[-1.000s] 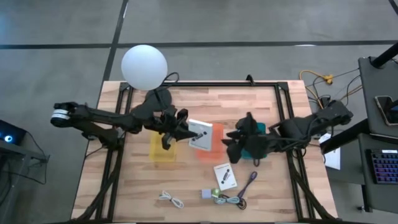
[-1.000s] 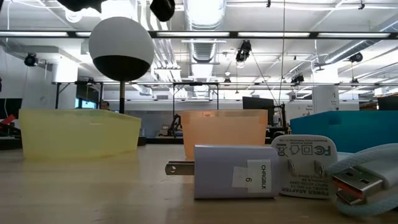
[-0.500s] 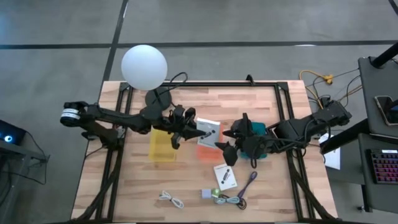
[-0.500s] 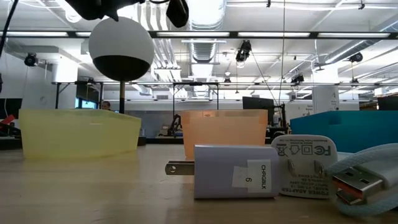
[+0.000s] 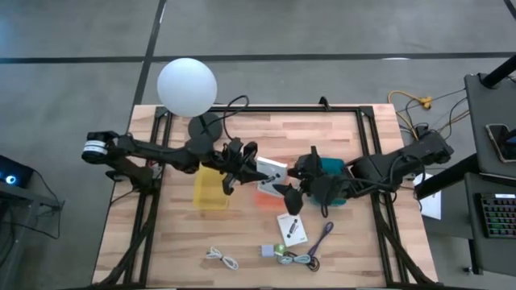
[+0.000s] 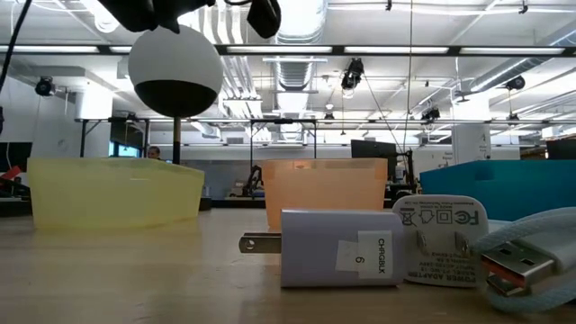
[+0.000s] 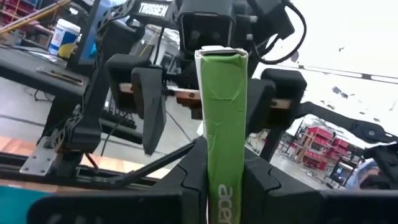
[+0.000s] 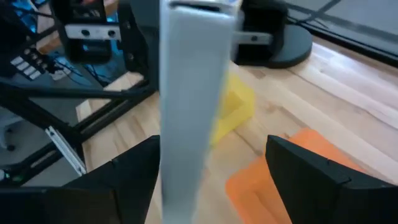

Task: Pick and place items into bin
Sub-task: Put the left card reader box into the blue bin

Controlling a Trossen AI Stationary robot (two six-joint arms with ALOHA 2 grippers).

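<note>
On the wooden table (image 5: 339, 129), the yellow bin (image 5: 211, 190) sits farthest left in the high view, with the left gripper (image 5: 244, 167) just past its right edge. Its fingers (image 7: 186, 180) are pinched narrow on a flat white box with a green edge (image 5: 270, 169) (the left wrist view shows "acer" printed on that edge), holding it up over the orange bin (image 5: 271, 196). The right gripper (image 5: 289, 198) faces it from the other side, fingers (image 8: 311, 171) spread wide on either side of the box without touching it. Behind this gripper stands the teal bin (image 5: 332, 167).

Toward the near edge lie a white cable (image 5: 220, 258), a white card (image 5: 291, 228), a grey charger plug (image 6: 337, 247), a purple cable (image 5: 325, 236) and a grey cable (image 5: 304, 259).
</note>
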